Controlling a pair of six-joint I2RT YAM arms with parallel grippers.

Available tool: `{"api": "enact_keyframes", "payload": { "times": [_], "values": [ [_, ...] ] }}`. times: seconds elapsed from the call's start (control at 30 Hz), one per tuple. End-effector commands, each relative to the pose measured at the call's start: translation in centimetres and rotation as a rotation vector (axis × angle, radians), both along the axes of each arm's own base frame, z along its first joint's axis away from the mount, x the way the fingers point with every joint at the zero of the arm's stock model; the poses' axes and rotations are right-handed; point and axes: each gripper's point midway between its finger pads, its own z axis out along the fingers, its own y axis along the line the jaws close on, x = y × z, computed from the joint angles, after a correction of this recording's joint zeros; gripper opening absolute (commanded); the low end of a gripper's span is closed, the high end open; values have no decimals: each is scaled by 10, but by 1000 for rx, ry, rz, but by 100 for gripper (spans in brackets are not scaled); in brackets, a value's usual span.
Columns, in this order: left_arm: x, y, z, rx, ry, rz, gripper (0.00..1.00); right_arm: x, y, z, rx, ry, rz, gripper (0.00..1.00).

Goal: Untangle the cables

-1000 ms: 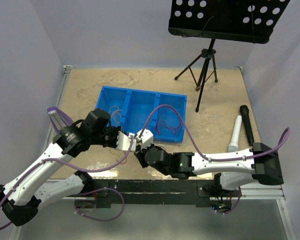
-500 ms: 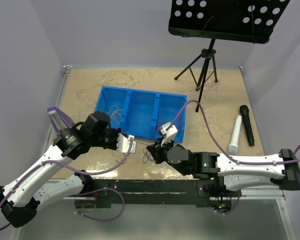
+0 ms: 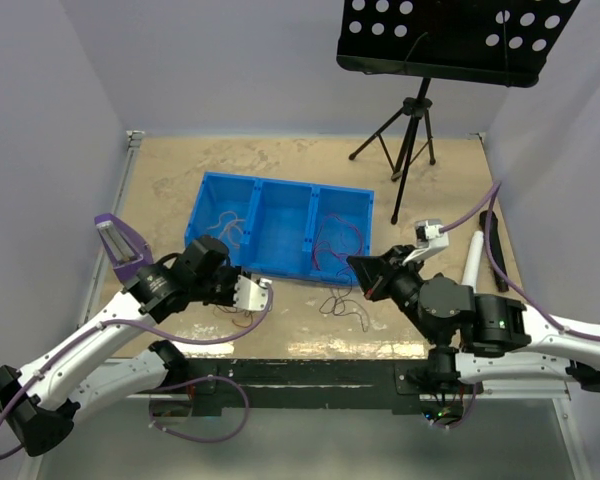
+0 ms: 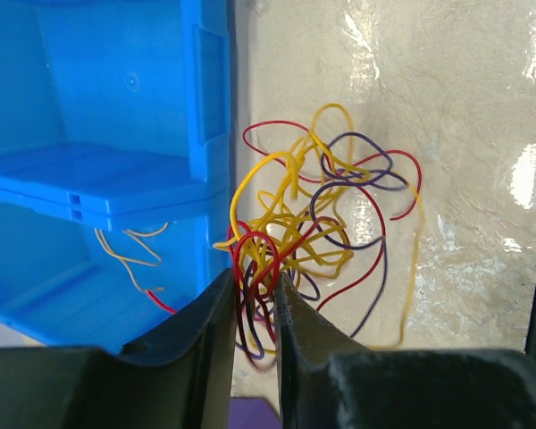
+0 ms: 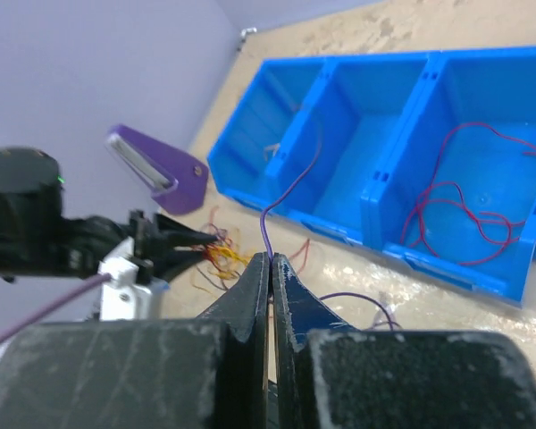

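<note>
Beside the front left corner of the blue bin [image 4: 210,89], above the table [image 3: 180,170], hangs the main tangle [image 4: 304,214]: yellow, red, purple and dark cables looped through one another. The left gripper [image 4: 253,277] is held above the table at the near edge of this knot. Its jaws stand narrowly apart, with red and dark loops lying in the gap, so it reads as slightly open rather than clamped. This position appears intended to anchor the knot while a strand is drawn out of it.

The right gripper [image 5: 270,259] is fully closed on a single purple cable [image 5: 266,228], which hangs from between the fingertips and curves away in front of the bin. The right arm is well apart from the left, towards the right side of the table. That separation is probably what pulls the one strand free of the rest.

The cable held by the right gripper hangs down between the two grippers, just in front of the bin. A red cable [image 5: 456,206] already lies in the right compartment, and pale strands lie in the left one. Judged from this, sorting is only partly done, as most of the cables remain knotted
</note>
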Motion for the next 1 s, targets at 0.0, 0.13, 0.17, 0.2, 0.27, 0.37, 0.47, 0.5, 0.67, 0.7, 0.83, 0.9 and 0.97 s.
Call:
{"api": "enact_keyframes", "payload": {
  "times": [0.0,0.13,0.17,0.2,0.27,0.37,0.47,0.5,0.67,0.7,0.83,0.9,0.97],
  "values": [
    [0,-4,-1,-28,18,20,27,6,-4,11,-2,-1,-54,0],
    [0,1,-11,4,24,23,22,9,-9,16,-19,0,-89,0],
    [0,1,-11,2,19,21,22,10,-9,25,-7,-19,-83,0],
    [-1,1,-11,2,18,19,22,10,-10,34,4,-37,-82,0],
    [-1,-1,-6,-12,9,8,21,13,-8,54,22,-74,-86,0],
    [-1,-4,4,-31,0,-2,14,18,8,84,2,-133,-91,0],
    [-6,-4,15,-52,-8,-26,10,29,22,115,-19,-189,-121,0],
    [-7,-4,17,-55,-15,-34,8,34,26,125,-24,-209,-131,0],
    [-17,4,24,-60,-43,-63,1,82,48,153,-37,-291,-156,0],
    [-19,6,26,-60,-47,-66,0,91,54,154,-43,-304,-157,0],
    [-24,10,31,-69,-60,-70,0,125,84,145,-91,-336,-151,0],
    [-25,11,32,-68,-63,-76,0,142,91,143,-96,-346,-165,0],
    [-26,12,33,-67,-63,-79,0,159,94,138,-103,-346,-179,0]
  ]
}}
